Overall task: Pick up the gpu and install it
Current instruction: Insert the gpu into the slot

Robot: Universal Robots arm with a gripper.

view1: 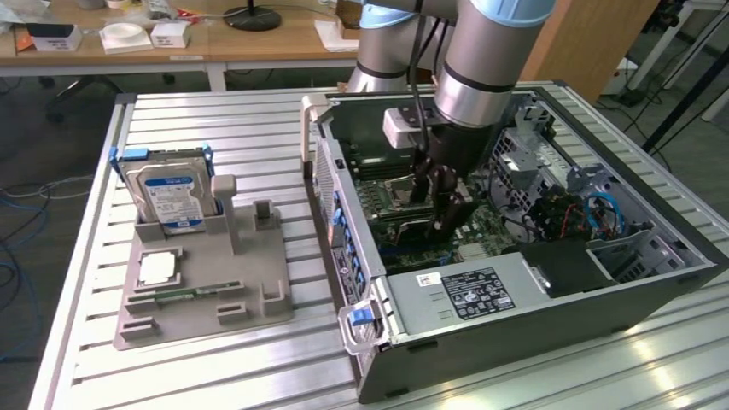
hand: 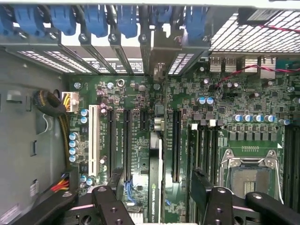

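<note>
Gripper [hand: 159,187] spread wide inside the open computer case [view1: 592,299], one finger [hand: 115,185] either side of the gpu [hand: 155,187], which stands on edge among the motherboard [hand: 225,103] slots; wide gaps flank it.

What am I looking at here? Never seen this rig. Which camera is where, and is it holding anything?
It is a single robot arm reaching into an open computer case that lies on a slatted metal table. The exterior view is from a camera off the arm. The wrist view is from a camera on the arm, looking at the motherboard. Beside the case, a grey holder carries an upright hard drive. The gripper is open and holds nothing. The gpu stands edge-on in the board between its fingers, apparently seated in a slot.
</note>
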